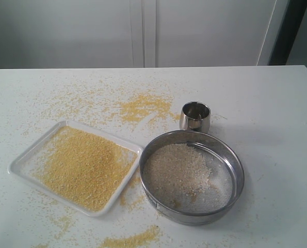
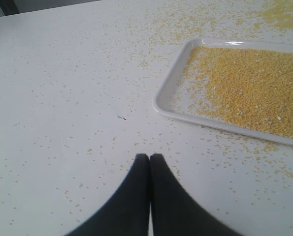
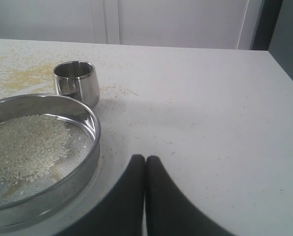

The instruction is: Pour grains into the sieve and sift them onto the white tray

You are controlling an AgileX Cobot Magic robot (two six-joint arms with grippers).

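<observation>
The sieve sits on the tabletop at the right, just beside the white tray, with whitish grains inside (yellow ones cover the tray). Both arms' jaws are pressed together.

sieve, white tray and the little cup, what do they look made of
Sieve: looks like stainless steel, a brushed grey ring with soft reflections and a fine woven mesh bottom. White tray: probably glossy plastic, though glazed ceramic can't be ruled out; its rim shows sharp highlights. Cup: polished steel, mirror-like sides.
</observation>
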